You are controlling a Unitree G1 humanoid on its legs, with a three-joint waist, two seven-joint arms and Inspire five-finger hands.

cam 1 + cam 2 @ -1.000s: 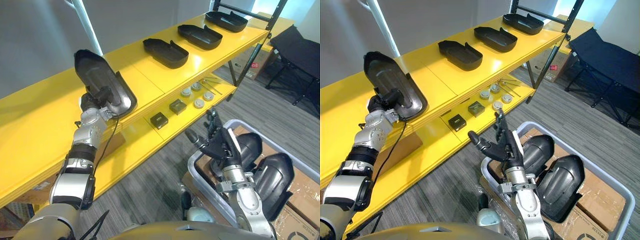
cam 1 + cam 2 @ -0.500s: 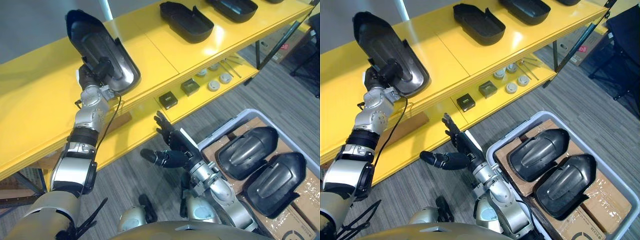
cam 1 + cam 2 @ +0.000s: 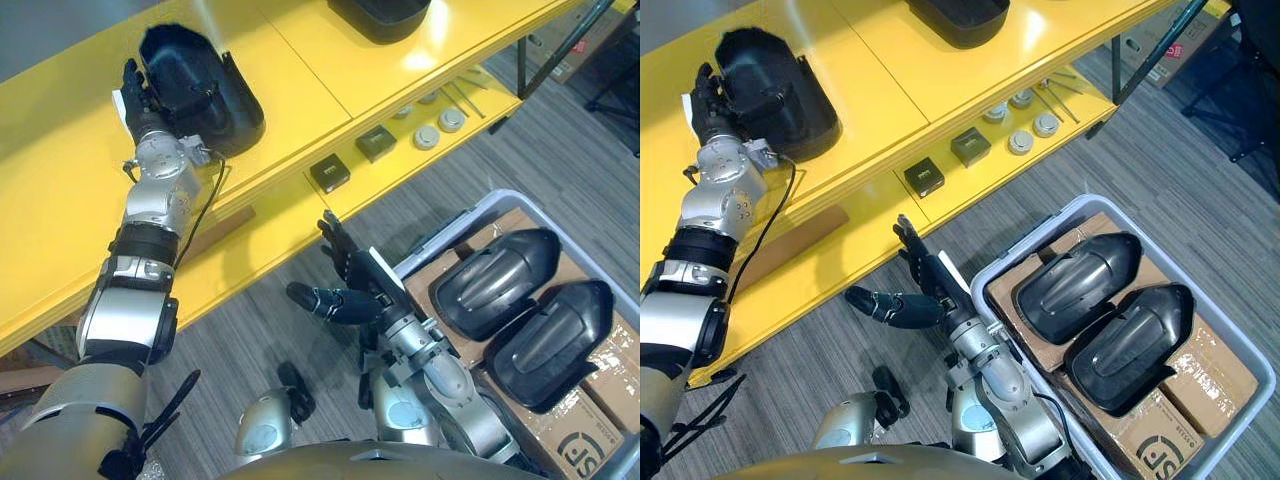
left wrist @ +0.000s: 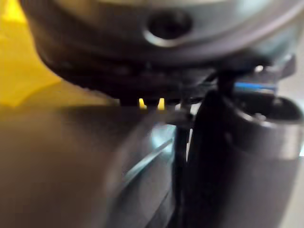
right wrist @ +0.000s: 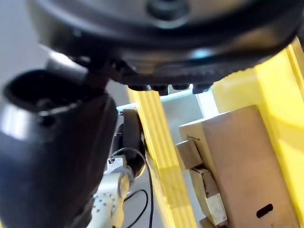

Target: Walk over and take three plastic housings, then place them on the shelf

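A black plastic housing lies on the yellow shelf's top board, near its front edge. My left hand stands open against the housing's left rim, fingers straight and curled round nothing. Another housing rests farther right on the same board. Two more housings lie side by side in the grey bin on the floor. My right hand hangs open and empty over the carpet, just left of the bin.
The lower shelf board holds two small black boxes and several round discs. Cardboard lines the bin under the housings. Grey carpet lies between shelf and bin.
My left hand has let go of the housing, which was held tilted up and now lies on the shelf. The camera has tipped downward. The right hand stays open.
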